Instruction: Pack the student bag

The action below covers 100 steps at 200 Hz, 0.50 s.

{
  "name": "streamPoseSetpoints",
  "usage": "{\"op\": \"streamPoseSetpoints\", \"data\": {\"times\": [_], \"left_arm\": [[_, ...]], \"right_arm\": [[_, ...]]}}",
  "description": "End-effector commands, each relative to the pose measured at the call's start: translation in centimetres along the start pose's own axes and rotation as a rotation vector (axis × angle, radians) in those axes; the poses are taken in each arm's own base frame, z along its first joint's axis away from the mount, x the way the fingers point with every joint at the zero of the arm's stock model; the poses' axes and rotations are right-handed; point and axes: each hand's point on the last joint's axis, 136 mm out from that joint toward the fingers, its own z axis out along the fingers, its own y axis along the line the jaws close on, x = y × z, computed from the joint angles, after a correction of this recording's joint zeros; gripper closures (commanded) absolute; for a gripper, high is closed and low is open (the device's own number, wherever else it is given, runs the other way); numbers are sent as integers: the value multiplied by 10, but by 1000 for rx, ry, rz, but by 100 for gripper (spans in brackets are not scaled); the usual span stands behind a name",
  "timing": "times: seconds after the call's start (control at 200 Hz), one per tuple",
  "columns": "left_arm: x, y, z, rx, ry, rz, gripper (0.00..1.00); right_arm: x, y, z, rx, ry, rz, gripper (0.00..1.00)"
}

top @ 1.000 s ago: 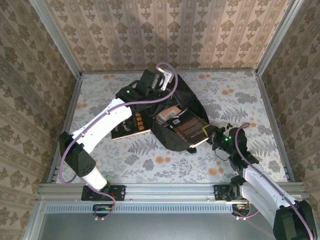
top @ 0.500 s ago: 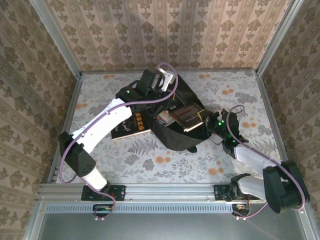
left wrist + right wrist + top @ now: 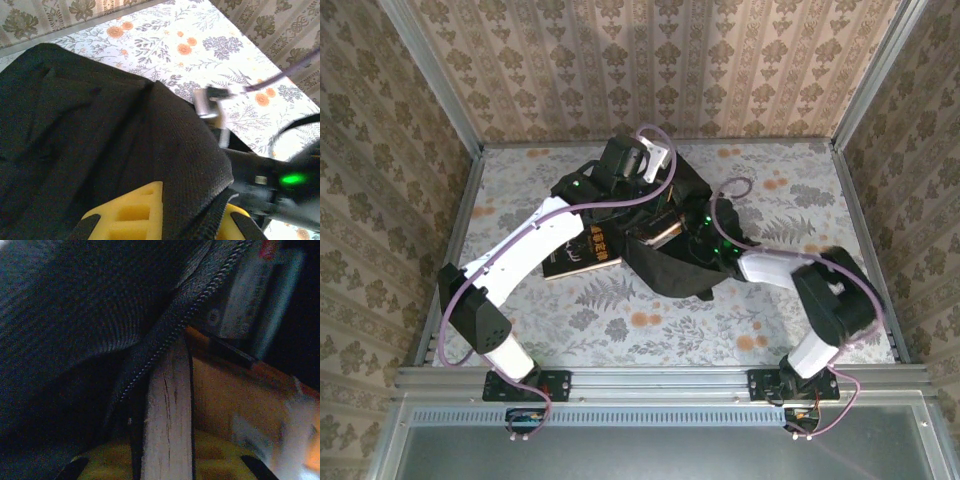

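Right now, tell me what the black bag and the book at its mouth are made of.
Large black soft backpack: matte woven fabric, probably synthetic; coarse weave shows. Brown-covered book: pale paper page edge; cover looks like smooth card.

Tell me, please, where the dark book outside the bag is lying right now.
In the top view the dark book lies on the table left of centre, partly under the left arm, beside the student bag.

Looking down from high behind over whole table (image 3: pixel 580 310); peering point-blank from both wrists at student bag (image 3: pixel 75 130) fabric, overlapping there.
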Motion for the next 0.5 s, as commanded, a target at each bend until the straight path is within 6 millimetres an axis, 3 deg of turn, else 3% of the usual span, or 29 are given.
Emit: {"op": "streamPoseSetpoints", "data": {"times": [0.0,0.05,0.1,0.195,0.295,0.495], "left_arm": [[-29,-23,-20,87,-100,4,100],[-28,-22,-19,89,-96,1,100],[-27,-20,-18,85,-92,-2,100],[-24,-12,-16,75,-82,-17,100],[-19,1,-11,63,-67,-61,100],[-16,21,-3,59,-67,-124,100]], "right_arm": [[-13,39,39,-169,-60,-44,99],[-6,34,61,-178,-13,-38,88],[2,28,78,-176,30,-31,67],[7,20,86,-182,54,-19,49],[3,28,69,-189,43,-101,37],[-4,43,8,-121,35,-341,19]]}}
